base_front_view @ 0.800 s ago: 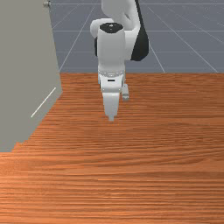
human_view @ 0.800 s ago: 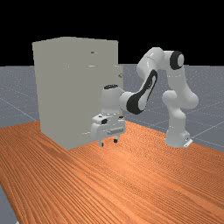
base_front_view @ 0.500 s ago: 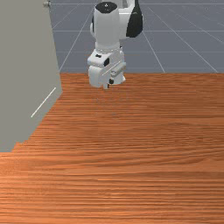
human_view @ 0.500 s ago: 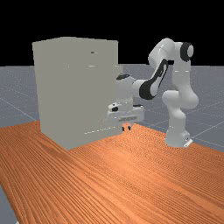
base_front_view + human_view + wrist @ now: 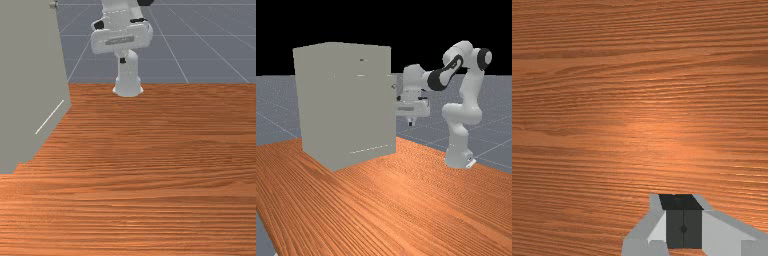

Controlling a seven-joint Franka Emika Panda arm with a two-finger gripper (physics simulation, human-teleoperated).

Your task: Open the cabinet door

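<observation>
Cabinet [image 5: 346,105] stands unmoved; the tool [image 5: 410,123] has risen.

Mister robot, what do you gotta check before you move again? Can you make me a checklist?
1. Claw open, ready to grab: not ok, its fingertips are together.
2. Claw at the knob: not ok, it hangs off to the far view's right.
3. Claw off the table: ok, it's up in the air.
4. Nothing in the claw: ok.
5. Cabinet door shut all the way: cannot tell.
</observation>
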